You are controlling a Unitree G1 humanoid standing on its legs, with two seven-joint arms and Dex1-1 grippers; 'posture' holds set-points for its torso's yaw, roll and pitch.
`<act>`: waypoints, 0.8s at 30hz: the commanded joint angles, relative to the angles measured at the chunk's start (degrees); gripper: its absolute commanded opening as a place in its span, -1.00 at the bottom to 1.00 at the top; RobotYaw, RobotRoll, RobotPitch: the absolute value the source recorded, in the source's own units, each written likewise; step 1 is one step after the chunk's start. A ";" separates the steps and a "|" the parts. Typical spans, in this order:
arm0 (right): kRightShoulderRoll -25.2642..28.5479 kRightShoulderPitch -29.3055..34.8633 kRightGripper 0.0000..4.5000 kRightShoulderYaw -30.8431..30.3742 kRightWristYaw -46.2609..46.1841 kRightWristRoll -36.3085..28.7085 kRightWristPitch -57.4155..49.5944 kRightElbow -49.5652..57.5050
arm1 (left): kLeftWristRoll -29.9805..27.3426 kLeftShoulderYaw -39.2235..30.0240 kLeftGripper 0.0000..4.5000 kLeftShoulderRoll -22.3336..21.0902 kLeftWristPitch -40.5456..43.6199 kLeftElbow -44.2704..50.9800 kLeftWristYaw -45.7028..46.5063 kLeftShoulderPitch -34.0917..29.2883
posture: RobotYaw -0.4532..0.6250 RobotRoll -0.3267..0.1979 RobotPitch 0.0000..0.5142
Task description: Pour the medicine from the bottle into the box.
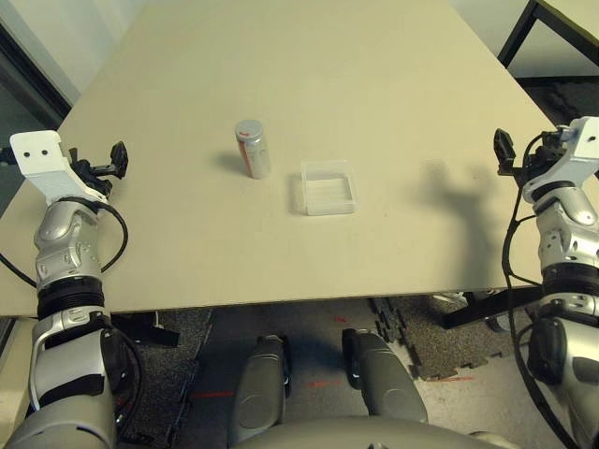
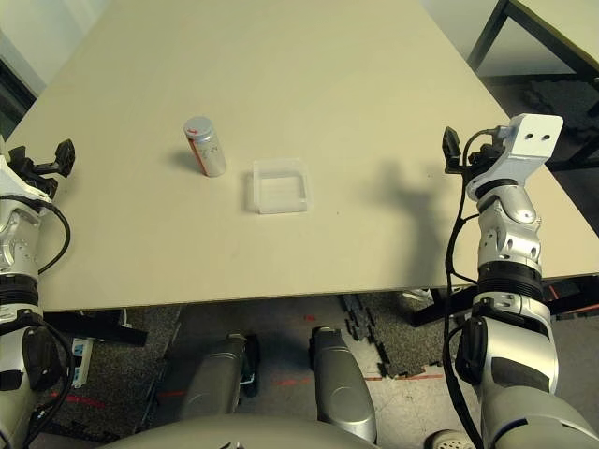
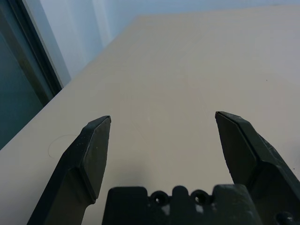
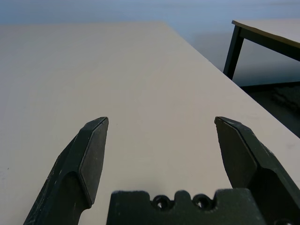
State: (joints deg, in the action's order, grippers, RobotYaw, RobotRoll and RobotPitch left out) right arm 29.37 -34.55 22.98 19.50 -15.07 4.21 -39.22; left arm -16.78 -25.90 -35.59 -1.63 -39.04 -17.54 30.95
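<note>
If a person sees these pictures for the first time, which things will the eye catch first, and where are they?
First, the small silver bottle with its red and white label, standing upright and capped near the middle of the wide beige table. Just to its right, apart from it, lies the clear shallow box, which looks empty. At the table's two sides the left claw and the right claw are open and hold nothing.

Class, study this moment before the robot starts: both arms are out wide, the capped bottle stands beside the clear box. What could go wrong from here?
1. The bottle is narrow and upright; a sideways nudge from the open left gripper or right gripper could topple it.
2. Its cap is still on, so nothing pours until it is removed.
3. The box is light and shallow with low walls; a pill could bounce out, or a bump could slide it.
</note>
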 commanded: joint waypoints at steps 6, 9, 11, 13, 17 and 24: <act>3.59 -2.33 1.00 -7.97 13.68 -1.73 -13.80 10.46 | -6.22 6.45 0.99 -3.78 15.69 13.29 -19.55 -0.84 | -0.10 0.25 -0.36; 4.12 -2.44 1.00 -10.09 17.08 -2.62 -19.34 15.03 | -7.46 7.74 0.99 -5.35 19.67 18.55 -23.98 -2.46 | -0.09 0.25 -0.38; 4.22 -2.41 1.00 -11.10 18.39 -3.13 -22.30 17.79 | -8.29 8.70 0.99 -5.90 22.32 21.17 -26.32 -3.19 | -0.08 0.25 -0.39; 4.00 -2.24 1.00 -12.03 19.70 -3.88 -25.41 20.66 | -9.32 10.01 0.99 -6.01 25.20 24.50 -28.51 -4.08 | -0.08 0.25 -0.39; 3.37 -1.71 1.00 -13.79 21.37 -4.67 -29.22 24.61 | -10.24 12.52 0.99 -6.08 29.11 29.06 -31.68 -5.46 | -0.10 0.25 -0.40; 0.67 -1.37 1.00 -15.89 20.88 -5.62 -33.82 30.48 | -8.66 16.89 0.99 -4.06 29.52 27.88 -33.37 -3.68 | -0.16 0.25 -0.42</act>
State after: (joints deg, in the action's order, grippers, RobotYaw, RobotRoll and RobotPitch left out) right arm 30.38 -36.60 7.52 40.61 -20.13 -28.44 -10.50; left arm -26.52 -10.22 -39.94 28.27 -10.12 -50.13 26.61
